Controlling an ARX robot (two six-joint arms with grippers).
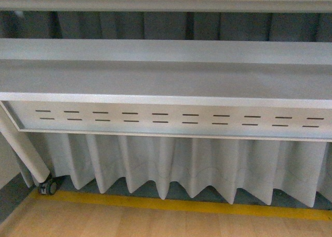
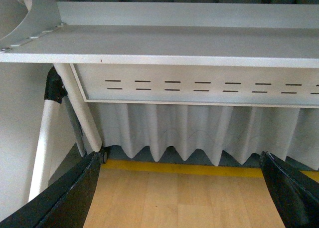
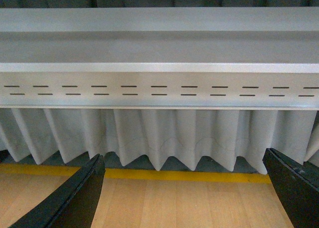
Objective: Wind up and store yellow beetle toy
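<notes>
The yellow beetle toy is out of view in all three views. My left gripper (image 2: 182, 188) is open, its two black fingers (image 2: 70, 198) spread wide over bare wooden floor with nothing between them. My right gripper (image 3: 184, 193) is open too, with black fingers (image 3: 75, 200) far apart above the same floor and nothing held. Neither arm shows in the front view.
A grey table (image 1: 166, 76) with a slotted front panel (image 1: 176, 120) fills the front view, with a pleated grey curtain (image 1: 171, 164) behind. A yellow floor stripe (image 1: 181, 205) runs along the wooden floor (image 1: 155, 224). A white table leg (image 2: 45, 148) and a caster (image 1: 48, 186) stand at the left.
</notes>
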